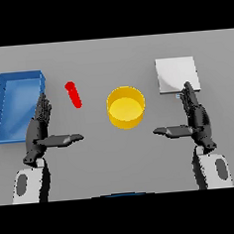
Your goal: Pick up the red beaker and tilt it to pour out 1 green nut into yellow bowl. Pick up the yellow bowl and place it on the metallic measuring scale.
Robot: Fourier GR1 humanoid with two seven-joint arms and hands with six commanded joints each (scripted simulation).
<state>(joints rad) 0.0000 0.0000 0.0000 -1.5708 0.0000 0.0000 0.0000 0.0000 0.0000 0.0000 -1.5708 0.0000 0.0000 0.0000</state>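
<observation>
A slim red beaker [73, 94] stands on the grey table, left of centre. The yellow bowl [125, 107] sits in the middle; I cannot see a green nut in it or in the beaker. The metallic measuring scale [177, 74], a pale square plate, lies at the back right. My left hand [39, 129] hovers open just left of and nearer than the beaker, thumb pointing inward. My right hand [196, 116] mirrors it, open, in front of the scale's near edge and right of the bowl. Neither hand touches anything.
A blue tray [8, 105] lies at the far left, close beside my left hand.
</observation>
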